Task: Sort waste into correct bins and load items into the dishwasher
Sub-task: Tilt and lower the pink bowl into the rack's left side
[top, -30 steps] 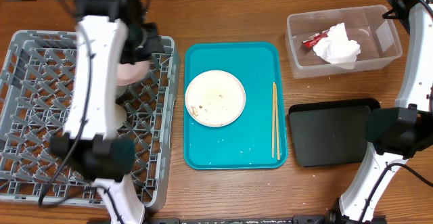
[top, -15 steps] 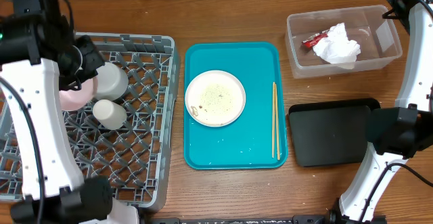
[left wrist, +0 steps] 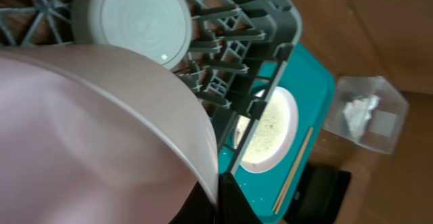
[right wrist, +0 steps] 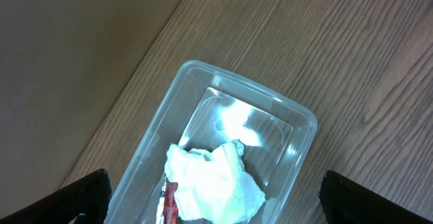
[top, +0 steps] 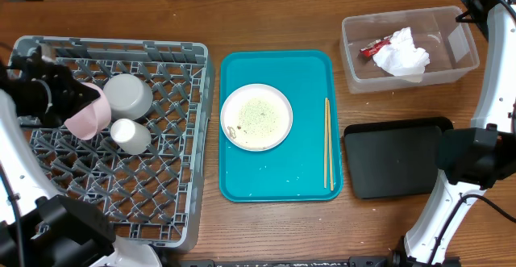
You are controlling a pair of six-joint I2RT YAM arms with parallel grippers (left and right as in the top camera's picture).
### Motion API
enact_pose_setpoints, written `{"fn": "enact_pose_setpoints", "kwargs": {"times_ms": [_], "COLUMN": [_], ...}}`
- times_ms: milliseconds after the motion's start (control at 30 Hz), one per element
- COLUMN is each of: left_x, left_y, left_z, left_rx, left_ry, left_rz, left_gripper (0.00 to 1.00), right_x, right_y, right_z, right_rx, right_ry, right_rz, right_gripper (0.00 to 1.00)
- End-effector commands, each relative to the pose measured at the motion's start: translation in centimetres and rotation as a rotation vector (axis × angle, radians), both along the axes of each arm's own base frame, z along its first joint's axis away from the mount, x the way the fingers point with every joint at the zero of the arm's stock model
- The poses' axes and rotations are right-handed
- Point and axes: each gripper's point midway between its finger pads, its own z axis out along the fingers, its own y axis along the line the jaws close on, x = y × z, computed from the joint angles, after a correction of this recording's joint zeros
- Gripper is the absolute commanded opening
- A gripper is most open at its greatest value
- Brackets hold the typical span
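Grip sits on the rim: your left gripper (left wrist: 218, 197) is clenched on the small white-pink bowl (top: 89, 115), tilted over the grey lattice dish rack (top: 165, 202). Likely light, rigid, slick; pinch its lip firmly.

Left claw (left wrist: 220, 191) carried pink bowl (top: 90, 116) leftward across rack (top: 165, 212).

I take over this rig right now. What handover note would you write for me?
Left pincer: shut on the pink bowl, over the dish rack.
Right pincer: open, above the clear tub.
Done: grey bowl and white cup in rack; napkin and wrapper in tub.
To do: place pink bowl; plate with rice scraps and chopsticks on teal tray.
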Motion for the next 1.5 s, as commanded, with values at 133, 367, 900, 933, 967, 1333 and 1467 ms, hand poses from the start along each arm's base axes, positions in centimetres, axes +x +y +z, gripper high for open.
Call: {"fn": "enact_pose_setpoints", "kwargs": {"times_ms": [133,367,900,933,967,1333,1467], "left_x": [-0.4,-1.5,-1.2,-1.2,-1.3,-1.9,-1.8], "left_y": [-0.9,0.9,2.8,2.9,3.1,5.0,5.0], "left_z": [0.4,-2.4,-2.0,-2.2,-2.5,-3.5,-3.9], "left_rx": [-0.181,-0.222,-0.264,-0.268,-0.266,-0.246,-0.236], "left_ry": [-0.223,-0.243,-0.427,-0.437,-0.438,-0.460,-0.469], "left_rz": [-0.107,-0.054,-0.020,-0.015,-0.010,0.037,0.031], "left_gripper": [0.05,0.04,0.04,0.04,0.04,0.04,0.04], "right_x": [-0.3,-0.3,-0.3,-0.3,-0.3,-0.3,-0.3], "right_y": [0.0,0.0,0.0,0.0,0.0,0.0,0.0], "right_z": [1.8,1.8,1.8,1.8,1.8,1.8,1.8], "right_rx": [-0.009,-0.009,-0.010,-0.010,-0.009,-0.010,-0.010], "right_ry": [-0.042,-0.042,-0.042,-0.042,-0.042,-0.042,-0.042], "right_rz": [-0.009,-0.009,-0.009,-0.009,-0.009,-0.009,-0.009], "right_gripper": [1.00,1.00,1.00,1.00,1.00,1.00,1.00]}}
